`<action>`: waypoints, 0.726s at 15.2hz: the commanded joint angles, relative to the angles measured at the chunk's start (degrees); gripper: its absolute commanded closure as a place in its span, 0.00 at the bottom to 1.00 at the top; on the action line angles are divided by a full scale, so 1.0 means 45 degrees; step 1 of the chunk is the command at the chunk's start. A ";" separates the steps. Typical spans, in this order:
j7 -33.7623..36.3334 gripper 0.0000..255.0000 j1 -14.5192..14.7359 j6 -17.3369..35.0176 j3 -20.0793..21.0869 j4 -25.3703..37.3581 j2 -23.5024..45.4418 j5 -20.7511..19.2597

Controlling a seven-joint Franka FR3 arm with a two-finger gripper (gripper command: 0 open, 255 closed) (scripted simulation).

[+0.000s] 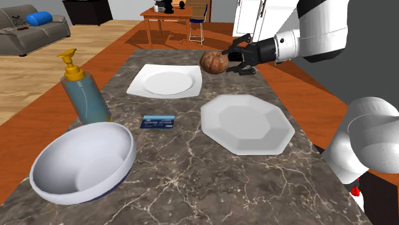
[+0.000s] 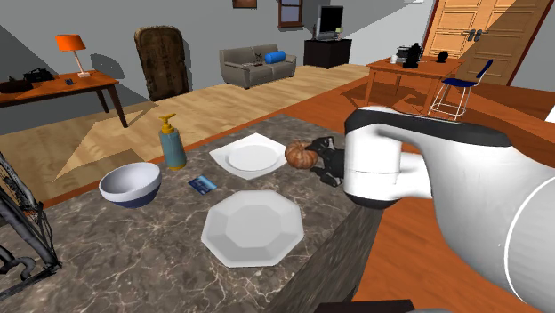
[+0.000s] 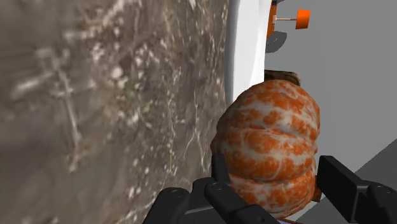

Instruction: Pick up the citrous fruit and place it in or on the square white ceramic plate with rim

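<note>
In the shoulder view's upper middle, the gripper (image 1: 227,61) pinches the peeled citrus fruit (image 1: 213,62) across its middle, apparently airborne just beside the square white plate (image 1: 165,82); it looks light, soft and squashable.

The arm (image 1: 318,29) is extended from the shoulder view's lower right, up and across toward the left, with an elbow link raised at the right edge and the upper link held roughly level. The wrist (image 1: 288,46) is turned so that the gripper (image 1: 225,62) is laid nearly horizontal, with its tips pointed toward the shoulder view's left. In the wrist view the fingers (image 3: 221,172) are pressed against opposite sides of the fruit (image 3: 270,137), which is clasped between them and held in the air.
</note>
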 commanded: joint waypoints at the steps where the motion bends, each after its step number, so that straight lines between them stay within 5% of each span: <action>1: 0.0672 1.00 -0.0064 -0.0009 0.0139 0.0168 -0.0087 -0.0519; 11: 0.3789 1.00 -0.0909 -0.0721 0.0760 0.0893 -0.0672 -0.3109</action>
